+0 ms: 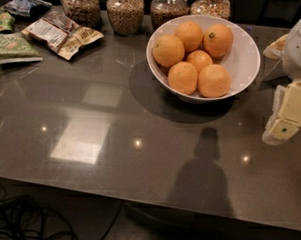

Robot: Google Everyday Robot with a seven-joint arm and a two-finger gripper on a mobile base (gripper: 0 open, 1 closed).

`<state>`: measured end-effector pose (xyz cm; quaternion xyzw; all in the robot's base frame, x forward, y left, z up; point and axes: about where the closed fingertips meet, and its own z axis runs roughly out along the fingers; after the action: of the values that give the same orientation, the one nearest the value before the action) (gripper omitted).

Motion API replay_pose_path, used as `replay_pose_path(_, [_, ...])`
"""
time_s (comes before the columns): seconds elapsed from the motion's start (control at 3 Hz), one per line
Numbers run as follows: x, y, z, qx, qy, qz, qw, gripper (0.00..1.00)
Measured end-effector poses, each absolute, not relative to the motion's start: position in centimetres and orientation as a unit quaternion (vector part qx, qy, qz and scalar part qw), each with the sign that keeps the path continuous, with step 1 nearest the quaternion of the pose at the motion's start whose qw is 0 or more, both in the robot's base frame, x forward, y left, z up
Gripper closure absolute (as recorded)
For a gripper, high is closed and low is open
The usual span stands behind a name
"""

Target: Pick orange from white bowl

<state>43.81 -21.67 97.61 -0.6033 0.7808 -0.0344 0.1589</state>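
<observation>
Broadly, a grey glossy table (114, 140) fills the view, with a white bowl (245, 61) standing toward 1 o'clock on it. At 3 o'clock, by the right edge, the gripper (286, 118) hangs just beside the bowl and apart from it; it is spread wide open. Four glass jars (125, 13) of grain line the far edge at 12 o'clock, close behind the bowl. Snack packets (61, 33) lie at 10 o'clock, well apart from it. Inside the bowl, the orange (218, 40) with the dark stem spot sits at 1 o'clock against the far wall, touching neighbours among the five paler oranges (182, 77) heaped beside and before it. The bowl's right wall stands between it and the gripper.
</observation>
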Motion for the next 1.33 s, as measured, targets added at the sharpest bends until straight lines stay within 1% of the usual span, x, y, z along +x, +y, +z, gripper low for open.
replay_pose_path(0.33, [43.8, -21.7, 97.6, -0.603, 0.781, -0.034, 0.159, 0.00])
replay_pose_path(0.67, [44.7, -21.3, 98.0, -0.613, 0.765, -0.042, 0.190, 0.00])
replay_pose_path(1.0, [47.5, -20.2, 98.6, -0.642, 0.718, -0.055, 0.262, 0.00])
replay_pose_path(1.33, [51.9, -18.1, 100.4, -0.683, 0.644, -0.091, 0.331, 0.00])
